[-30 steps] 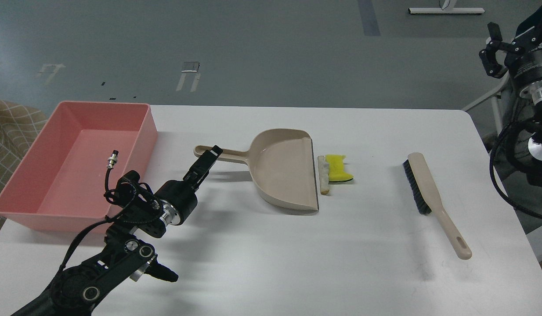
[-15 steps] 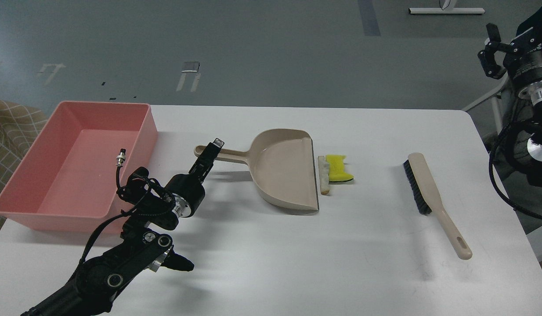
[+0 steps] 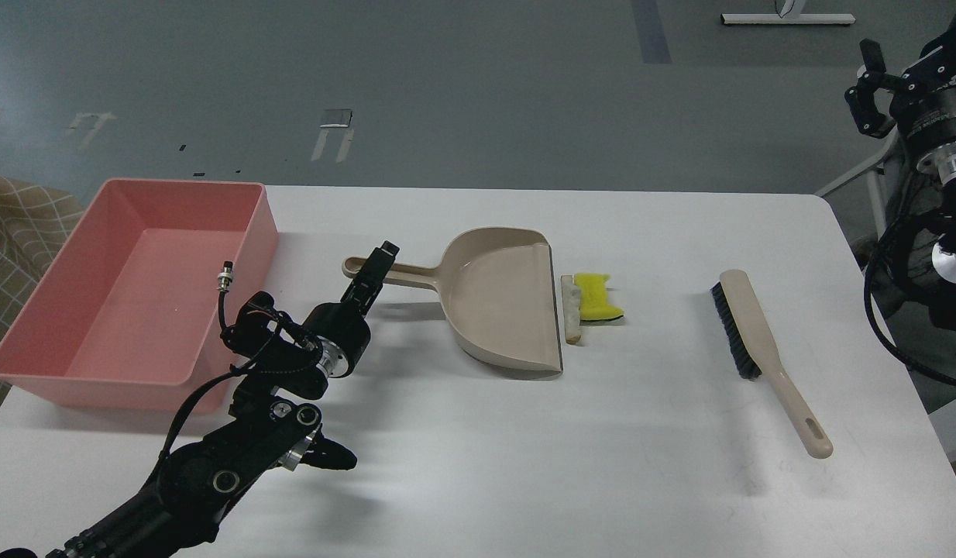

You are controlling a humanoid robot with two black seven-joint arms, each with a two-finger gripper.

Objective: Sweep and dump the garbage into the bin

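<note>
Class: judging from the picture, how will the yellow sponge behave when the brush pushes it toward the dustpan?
The yellow sponge looks soft and light, so it should slide easily. Lying flat, it probably won't roll. The stick-like scrap sits between it and the dustpan, so both likely move together.

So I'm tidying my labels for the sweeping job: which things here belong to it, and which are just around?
Part of the job:
yellow sponge
whitish scrap
dustpan
brush
pink bin
left claw

Just around:
white table
checked cloth
floor tape marks
</note>
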